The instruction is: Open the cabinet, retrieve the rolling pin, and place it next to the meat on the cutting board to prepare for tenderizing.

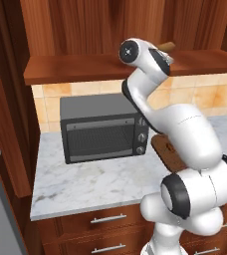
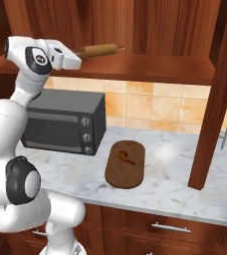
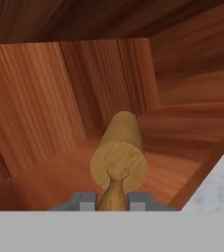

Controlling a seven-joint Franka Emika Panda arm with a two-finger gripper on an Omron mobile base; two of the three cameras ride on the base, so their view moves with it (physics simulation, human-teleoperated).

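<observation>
The cabinet [image 2: 150,67] stands open, its doors swung out to both sides. Inside it, low over the shelf floor, is the light-tan rolling pin [image 2: 100,50] [image 3: 120,152]; its far end also shows past the wrist [image 1: 168,46]. My gripper [image 2: 78,55] [image 3: 113,201] is shut on the pin's near handle, and the pin points away from the hand into the cabinet. I cannot tell whether the pin touches the shelf. Below on the counter lies the dark oval cutting board [image 2: 126,172] [image 1: 166,152] with the small orange-brown meat [image 2: 125,157] on it.
A dark toaster oven [image 1: 103,127] [image 2: 65,124] stands on the marble counter [image 2: 170,184] left of the board. The right cabinet door [image 2: 217,99] hangs over the counter's right part, the left door [image 1: 6,124] over its left edge. Drawers [image 1: 108,219] run below.
</observation>
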